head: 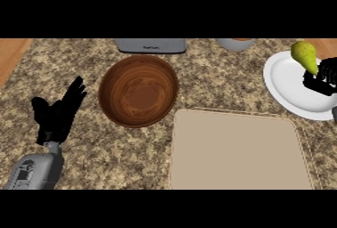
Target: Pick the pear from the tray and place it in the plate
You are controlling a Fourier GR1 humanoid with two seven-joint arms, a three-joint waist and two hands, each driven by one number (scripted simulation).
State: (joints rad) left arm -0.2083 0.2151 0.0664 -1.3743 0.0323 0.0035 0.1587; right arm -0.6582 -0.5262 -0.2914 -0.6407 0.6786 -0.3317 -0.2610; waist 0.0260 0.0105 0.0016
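Observation:
A yellow-green pear (304,54) stands over the far rim of the white plate (289,95) at the right edge of the view. My right hand (324,78) is over the plate, its fingers curled against the pear's lower end; most of the hand is cut off by the frame edge. The beige tray (240,153) lies in front of the plate with nothing on it. My left hand (58,113) rests open at the left, fingers up, away from everything.
A brown wooden bowl (138,91) sits left of the plate, behind the tray's left corner. A grey appliance (151,45) and a grey cup (235,43) stand along the back edge.

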